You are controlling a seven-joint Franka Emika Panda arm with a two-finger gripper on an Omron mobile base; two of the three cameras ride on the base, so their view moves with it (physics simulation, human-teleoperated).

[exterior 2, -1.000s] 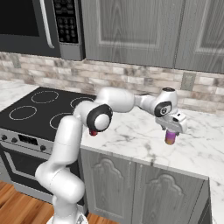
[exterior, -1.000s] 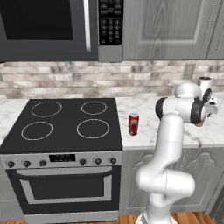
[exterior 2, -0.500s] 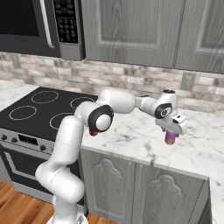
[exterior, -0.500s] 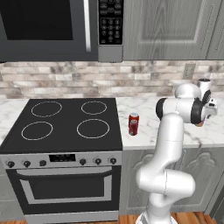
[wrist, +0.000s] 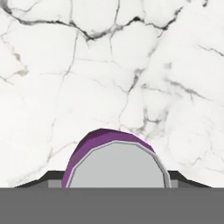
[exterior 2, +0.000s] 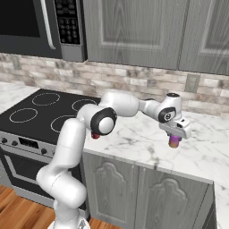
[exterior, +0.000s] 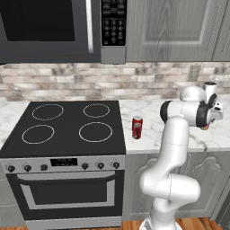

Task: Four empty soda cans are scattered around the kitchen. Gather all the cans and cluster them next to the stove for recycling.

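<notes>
Up close, no brand or readable wording shows on either can. The red soda can (exterior: 137, 127) carries only a pale, blurred label mark; it stands upright on the white marble counter (exterior: 148, 112), just beside the right edge of the stove (exterior: 67, 134). The stove has a flat black glass cooktop with four white ring burners, a steel front with a row of black knobs, and an oven door with a bar handle. Above it, the microwave (exterior: 58, 29) has a keypad whose small white characters are too fine to read.

Farther right on the counter, the gripper (exterior 2: 175, 136) points straight down over a second can (wrist: 117, 164). In the hand view this can is purple-sided with a flat grey top and faceted rim, sitting between the dark fingertips (wrist: 50, 177). The fingers flank it closely, but whether they press it cannot be told. The counter is glossy white with grey veins; the backsplash (exterior 2: 134, 80) is rough stone brick, below grey wood-grain cabinets (exterior 2: 134, 31).
</notes>
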